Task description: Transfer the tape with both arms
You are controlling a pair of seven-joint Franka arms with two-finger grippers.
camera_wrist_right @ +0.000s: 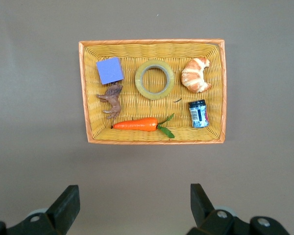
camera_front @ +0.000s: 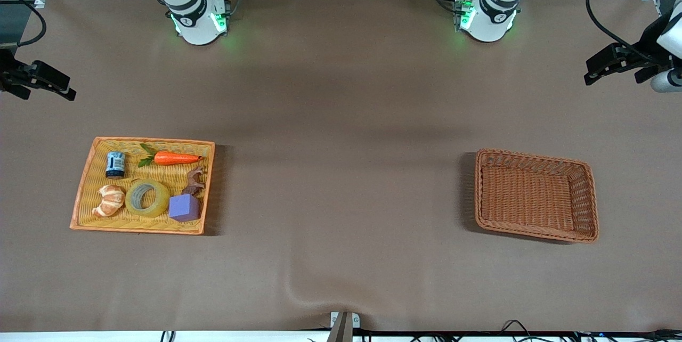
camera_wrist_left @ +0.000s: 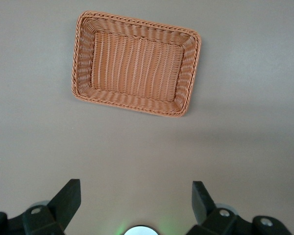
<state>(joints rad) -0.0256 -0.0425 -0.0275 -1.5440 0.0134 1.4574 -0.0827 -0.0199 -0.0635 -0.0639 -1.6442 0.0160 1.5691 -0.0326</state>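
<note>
The tape, a yellowish translucent ring with a grey core, lies flat in the yellow woven tray toward the right arm's end of the table. It sits between a croissant and a purple cube. In the right wrist view the tape shows from above, well clear of my right gripper, which is open and empty. My right gripper hangs high over the table's edge at that end. My left gripper hangs high over the other end, open and empty.
An empty brown wicker basket stands toward the left arm's end, also in the left wrist view. The tray also holds a carrot, a small blue jar and a brown toy animal. Brown cloth covers the table.
</note>
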